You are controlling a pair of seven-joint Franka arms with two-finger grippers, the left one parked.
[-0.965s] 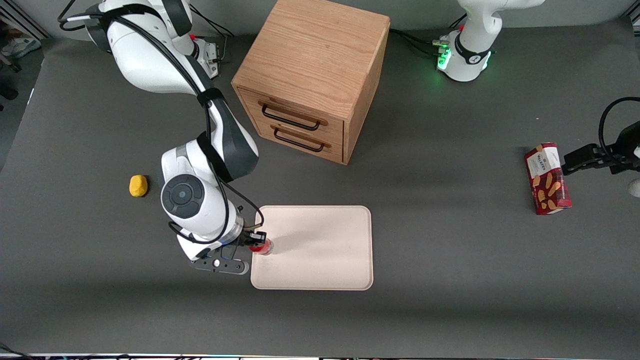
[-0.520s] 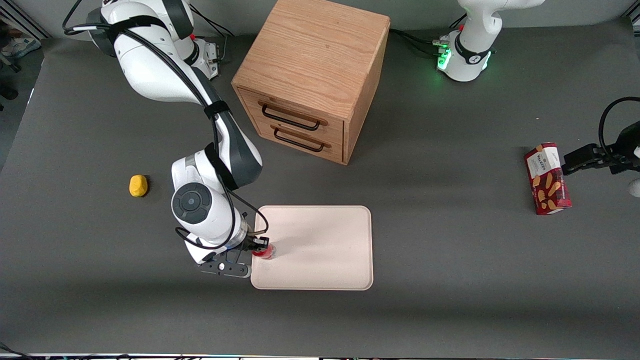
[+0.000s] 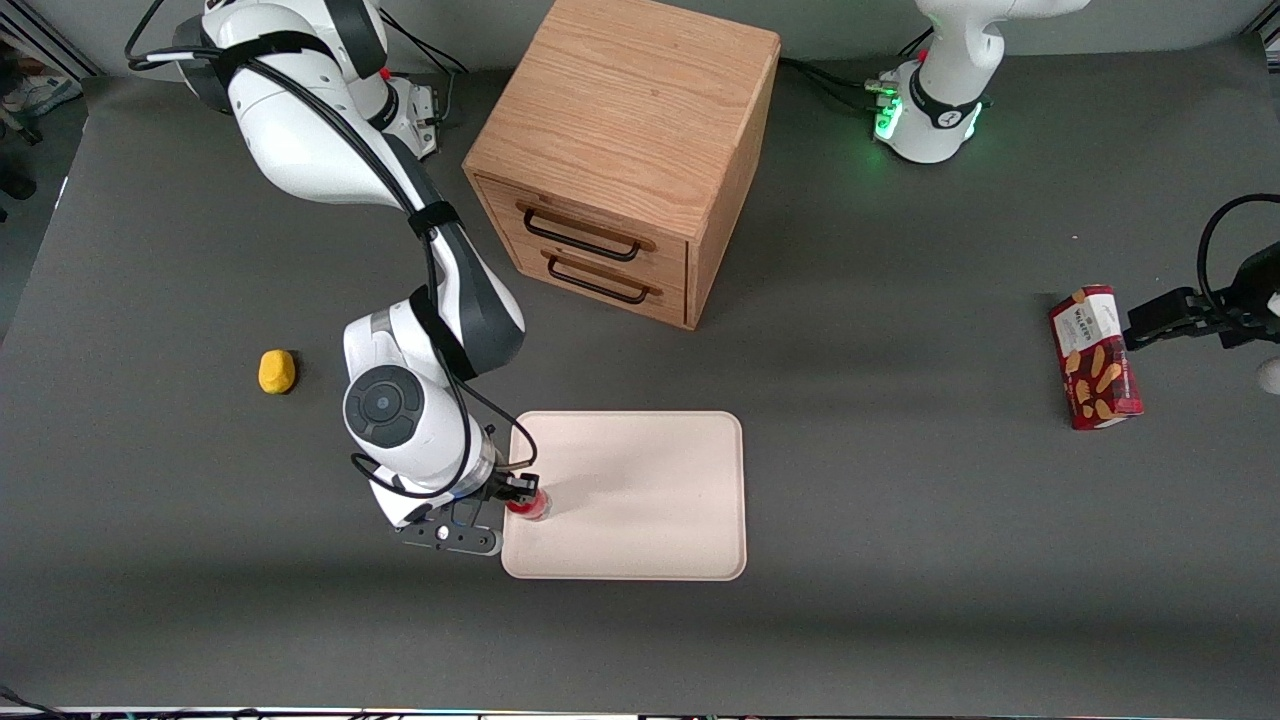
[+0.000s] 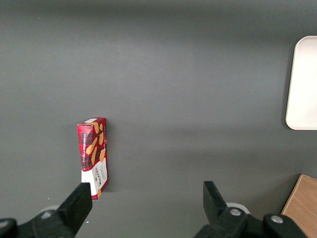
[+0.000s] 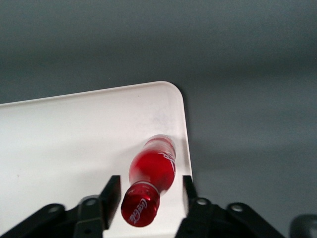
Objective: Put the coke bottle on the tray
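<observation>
The coke bottle (image 3: 531, 505), slim and red with a red cap, stands upright on the cream-white tray (image 3: 640, 500), just inside the rim at the working arm's end. The same coke bottle (image 5: 148, 176) rises from the tray (image 5: 74, 134) in the right wrist view, cap toward the camera. My gripper (image 3: 518, 492) is directly above the bottle. The gripper (image 5: 149, 187) is open, with one black finger on each side of the bottle's neck and a bare gap between each finger and the bottle.
A wooden two-drawer cabinet (image 3: 625, 150) stands farther from the front camera than the tray. A yellow lump (image 3: 277, 371) lies toward the working arm's end. A red snack box (image 3: 1095, 357) lies toward the parked arm's end, and the snack box (image 4: 93, 156) also shows in the left wrist view.
Over the first half second my wrist shifted toward the tray and the bottle moved slightly nearer the front camera. Since then nothing has visibly moved.
</observation>
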